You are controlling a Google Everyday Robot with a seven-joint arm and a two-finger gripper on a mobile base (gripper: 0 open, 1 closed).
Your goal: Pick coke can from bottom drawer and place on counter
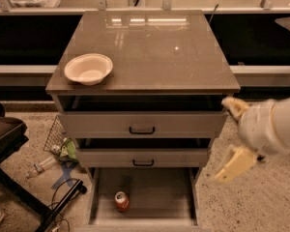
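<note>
The coke can [121, 201] stands upright on the floor of the open bottom drawer [159, 195], left of the middle. The counter [150, 47] tops the cabinet and reflects lights. My gripper [230, 138] hangs at the right, beside the cabinet's front right corner, level with the two upper drawers. It is open and empty, with one cream finger [234, 107] up by the top drawer and the other finger [236, 164] lower down. It is well above and to the right of the can.
A white bowl [88, 68] sits on the counter's front left. Both upper drawers [141, 124] with black handles are slightly pulled out. A clear plastic bottle [41, 166], a wire basket [55, 134] and cables lie on the floor at the left, next to a black chair [5, 139].
</note>
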